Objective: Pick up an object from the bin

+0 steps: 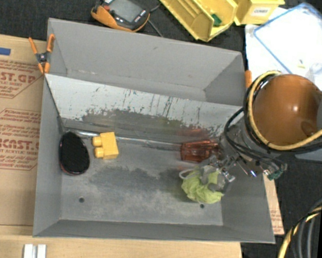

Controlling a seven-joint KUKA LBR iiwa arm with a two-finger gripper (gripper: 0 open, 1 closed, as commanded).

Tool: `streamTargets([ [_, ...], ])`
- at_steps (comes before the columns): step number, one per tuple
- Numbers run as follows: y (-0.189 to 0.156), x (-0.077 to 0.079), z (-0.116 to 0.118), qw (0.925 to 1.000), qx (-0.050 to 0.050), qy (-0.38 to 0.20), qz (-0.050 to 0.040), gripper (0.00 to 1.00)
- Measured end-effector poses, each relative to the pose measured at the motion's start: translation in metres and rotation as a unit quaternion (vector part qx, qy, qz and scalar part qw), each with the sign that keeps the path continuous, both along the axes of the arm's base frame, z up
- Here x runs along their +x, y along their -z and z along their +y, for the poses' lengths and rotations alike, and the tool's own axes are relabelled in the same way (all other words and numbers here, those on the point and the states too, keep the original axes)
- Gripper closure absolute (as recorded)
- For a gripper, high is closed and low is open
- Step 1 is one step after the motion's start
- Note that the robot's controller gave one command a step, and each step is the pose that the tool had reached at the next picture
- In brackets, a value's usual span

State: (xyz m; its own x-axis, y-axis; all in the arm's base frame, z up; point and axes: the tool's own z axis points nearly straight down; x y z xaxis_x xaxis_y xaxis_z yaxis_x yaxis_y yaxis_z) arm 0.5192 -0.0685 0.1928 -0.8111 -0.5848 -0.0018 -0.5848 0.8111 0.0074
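Yellow-green, crumpled and soft-looking, a small wad [199,190] lies on the bin floor, right of centre and toward the front. The pincer [217,175] is down at the wad's upper right edge, touching it or very nearly so.

Pincer state: cannot be told. Its tip reads as a cluster of metal parts against the wad, and how far open it stands is not legible. No grip can be confirmed, and the wad rests on the floor.

Just behind the pincer, at the foot of the back wall, lies a reddish-brown see-through piece [197,152]. It is close to the wad but apart from it.

The arm comes in over the right wall. It carries a rounded orange-brown cover [283,110], and black cables [244,149] hang below that toward the pincer.

Well apart to the left, near the foot of the back wall, sits a yellow block [106,146] with studs on one side. Just beside it, nearer the left wall, lies a black oval object [74,153], flat on the floor. Contact between these two cannot be confirmed.

The bin [146,55] is grey metal with sloped walls. Its back wall is scratched and stained, and its floor is scuffed between the block and the wad.
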Motion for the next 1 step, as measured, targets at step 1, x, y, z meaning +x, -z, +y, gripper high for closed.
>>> streamTargets([
  [1,-0.1024,-0.0321,-0.0218,0.9927,-0.001,0.12,-0.0014,1.0],
])
